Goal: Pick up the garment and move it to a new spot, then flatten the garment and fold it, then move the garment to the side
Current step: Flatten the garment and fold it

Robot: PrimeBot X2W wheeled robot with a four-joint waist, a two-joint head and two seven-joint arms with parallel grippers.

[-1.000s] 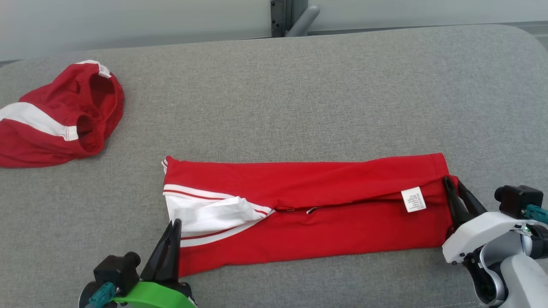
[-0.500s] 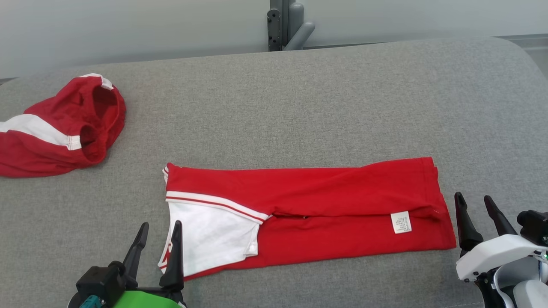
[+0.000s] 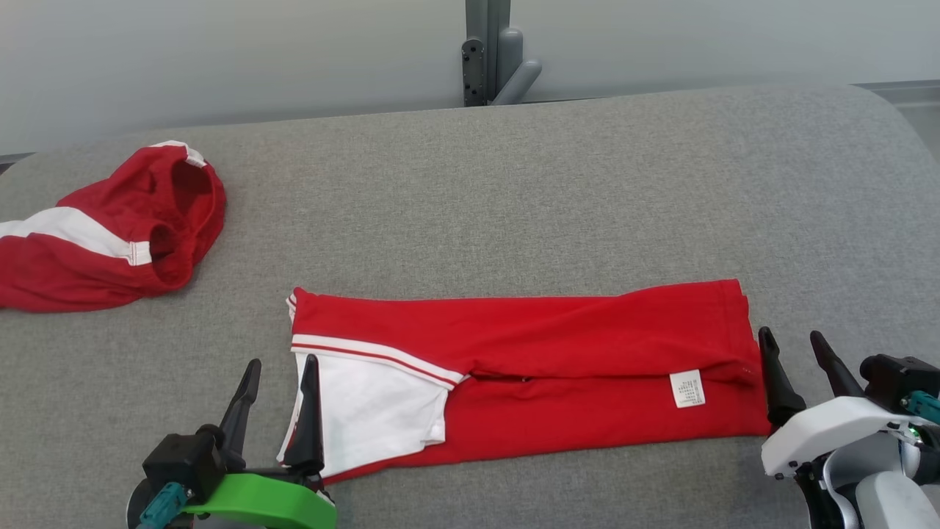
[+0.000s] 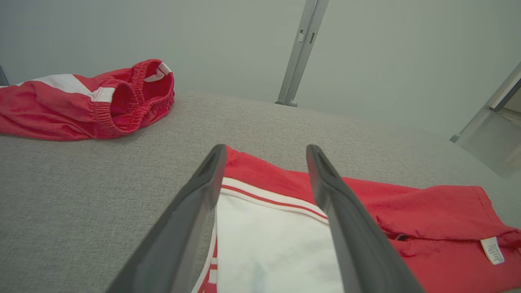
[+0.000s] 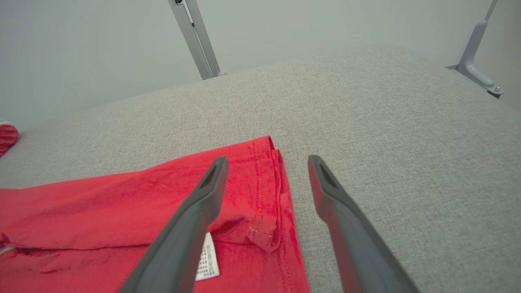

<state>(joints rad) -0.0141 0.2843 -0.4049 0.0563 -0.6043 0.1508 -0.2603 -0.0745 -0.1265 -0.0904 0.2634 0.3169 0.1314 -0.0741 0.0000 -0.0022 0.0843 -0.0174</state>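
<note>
Let go at both ends within the last second: pinched shut a second ago on the red garment point(image 3: 551, 345), at its white-panelled end by the left hand point(image 3: 283, 360) and at its hemmed end by the right hand point(image 3: 790, 333); now spread wide on both sides, gripping nothing. Drawn back slightly from the cloth as well, with the left hand straddling the edge of the white panel point(image 3: 367, 411), one finger over it and one over the bare grey bench point(image 3: 514, 184), and the right hand straddling the hemmed end in the same way; contact with the cloth hard to tell. Laid out flat as a long narrow band across the near middle of the bench, doubled lengthwise, the upper layer's edge running along the middle and a small white label point(image 3: 687, 388) facing up near the right end. Smoother than a second ago: white panel no longer bunched, right-end corner no longer lifted in a pinch. Judged as a lengthwise fold just set down; probably an end-over-end fold still to make, then the shift to the side. Untouched at the far left, a crumpled second garment point(image 3: 110, 235) in red and white, well apart. Sitting lower in the head view than before, like everything else, so put down to the camera tilting, not to cloth sliding.
</note>
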